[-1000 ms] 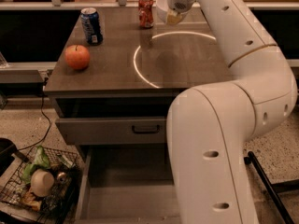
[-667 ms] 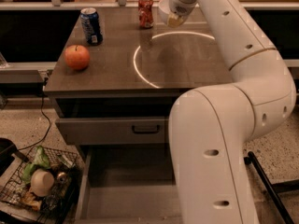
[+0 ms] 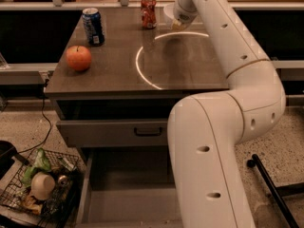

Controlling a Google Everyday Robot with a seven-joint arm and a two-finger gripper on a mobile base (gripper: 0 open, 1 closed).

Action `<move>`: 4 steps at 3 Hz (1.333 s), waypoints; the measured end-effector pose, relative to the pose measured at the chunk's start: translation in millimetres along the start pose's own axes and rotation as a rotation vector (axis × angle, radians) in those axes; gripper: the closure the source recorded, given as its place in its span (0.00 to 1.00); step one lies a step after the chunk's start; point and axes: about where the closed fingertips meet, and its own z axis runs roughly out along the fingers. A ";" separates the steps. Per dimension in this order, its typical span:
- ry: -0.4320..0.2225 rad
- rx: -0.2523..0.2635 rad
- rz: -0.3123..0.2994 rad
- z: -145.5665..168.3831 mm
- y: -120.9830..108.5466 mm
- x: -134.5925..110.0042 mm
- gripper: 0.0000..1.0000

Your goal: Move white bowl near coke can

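Note:
The white bowl (image 3: 167,11) shows only as a pale curved edge at the far side of the table, just right of the coke can (image 3: 148,12). The can is red with a silver top and stands upright. My gripper (image 3: 175,23) is at the bowl's right side, right up against it, and my wrist hides most of the bowl. I cannot tell whether the bowl rests on the table or is lifted.
A blue can (image 3: 93,26) stands at the far left of the brown table (image 3: 118,75), with a red apple (image 3: 78,57) in front of it. An open drawer (image 3: 123,132) is below the table. A wire basket (image 3: 40,184) of clutter is on the floor at left.
My wrist has shifted slightly at the bowl, which stays close beside the coke can. The blue can and the apple have not moved.

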 end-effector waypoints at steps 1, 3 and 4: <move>-0.005 0.012 0.005 13.4 -2.5 -1.8 1.00; -0.002 -0.001 0.003 23.3 2.6 -2.1 0.51; -0.001 -0.006 0.002 26.6 4.4 -2.2 0.28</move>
